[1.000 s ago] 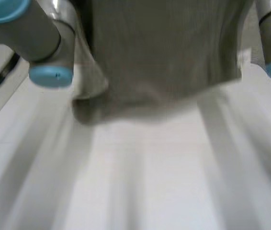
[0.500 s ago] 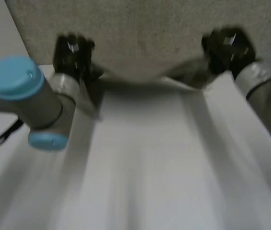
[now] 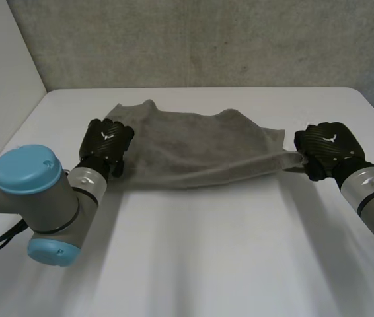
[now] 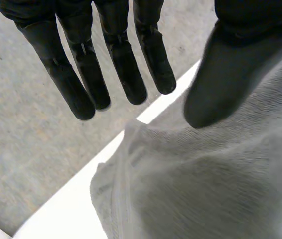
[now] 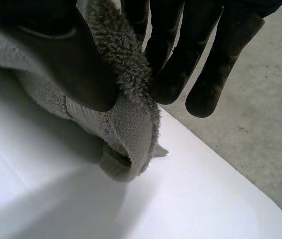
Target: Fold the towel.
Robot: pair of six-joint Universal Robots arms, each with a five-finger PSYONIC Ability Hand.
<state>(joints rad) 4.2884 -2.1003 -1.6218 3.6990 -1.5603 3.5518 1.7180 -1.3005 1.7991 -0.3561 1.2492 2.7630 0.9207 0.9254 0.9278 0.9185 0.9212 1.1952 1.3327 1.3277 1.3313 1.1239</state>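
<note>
table [image 3: 193,264]: white, bare across the near half. a grey wall [image 3: 193,39] stands behind its far edge.
towel [image 3: 200,148]: grey terry, its far part lying on the far half of the table and its near edge lifted toward the right hand, as a wide band running across it from one hand to the other. the far edge is wavy and one corner peaks up near the left hand. the near edge dips in a shallow curve. the end at the right hand is drawn to a narrow point and looks taut.
left arm [image 3: 28,191]: comes in low from the near side, light-blue cap up, and ends at the towel's left end.
left hand [image 3: 106,144]: at the left end of the towel. in its wrist view the fingers [image 4: 121,59] are straight, spread and off the cloth, and the cloth lies below the thumb [image 4: 230,64]. nothing is pinched between them, so i read this hand as released.
right hand [image 3: 326,148]: at the towel's right corner. in its wrist view the thumb [image 5: 66,59] and the fingers [image 5: 176,64] close on a bunch of terry, with a rolled hem hanging just below them, so it is grasping the towel by that corner.
layers: i cannot tell whether the band is one layer or already doubled.
progress (judgement): the cloth is laid out and roughly stretched.
left to do (judgement): smooth the edges, bring one side over to meet the other, square the corners, and free the right corner.
</note>
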